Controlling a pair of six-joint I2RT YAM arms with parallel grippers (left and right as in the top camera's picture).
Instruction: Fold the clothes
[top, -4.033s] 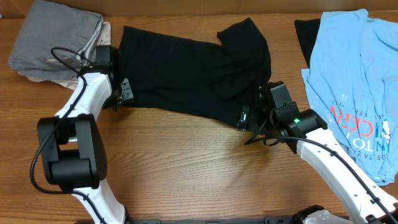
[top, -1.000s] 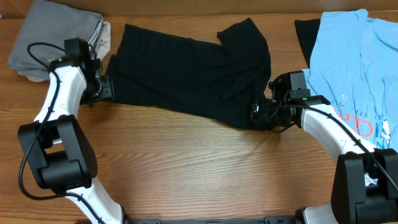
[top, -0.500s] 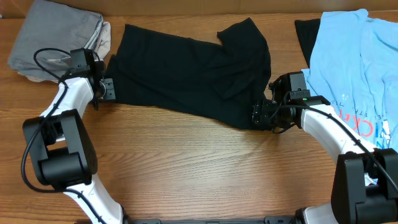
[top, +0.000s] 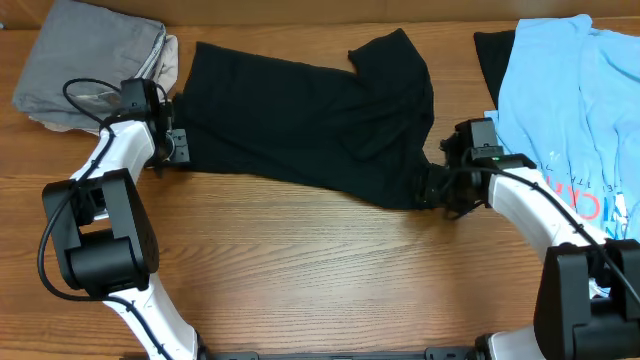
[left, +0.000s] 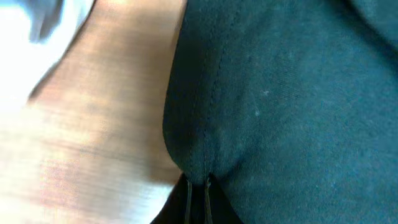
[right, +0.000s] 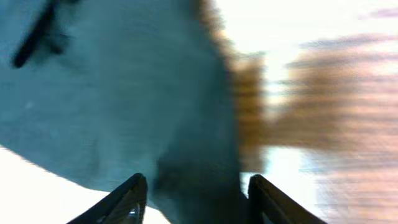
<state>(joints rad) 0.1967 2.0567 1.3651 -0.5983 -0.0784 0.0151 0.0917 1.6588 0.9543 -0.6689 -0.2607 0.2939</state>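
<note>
The black T-shirt lies spread and crumpled across the back middle of the table. My left gripper is at its left edge; in the left wrist view the jaws are shut on the shirt's hem. My right gripper is at the shirt's lower right corner. In the blurred right wrist view its fingers are open, with dark fabric between them. The light blue red-printed tee lies at the far right.
A grey folded garment on a beige one sits at the back left, close to my left arm. A dark piece of cloth shows under the blue tee's left edge. Bare wood fills the front.
Both grippers moved out from a few seconds ago: the left one now sits at the shirt's left edge, the right one at its lower right corner. The shirt itself has barely shifted.
</note>
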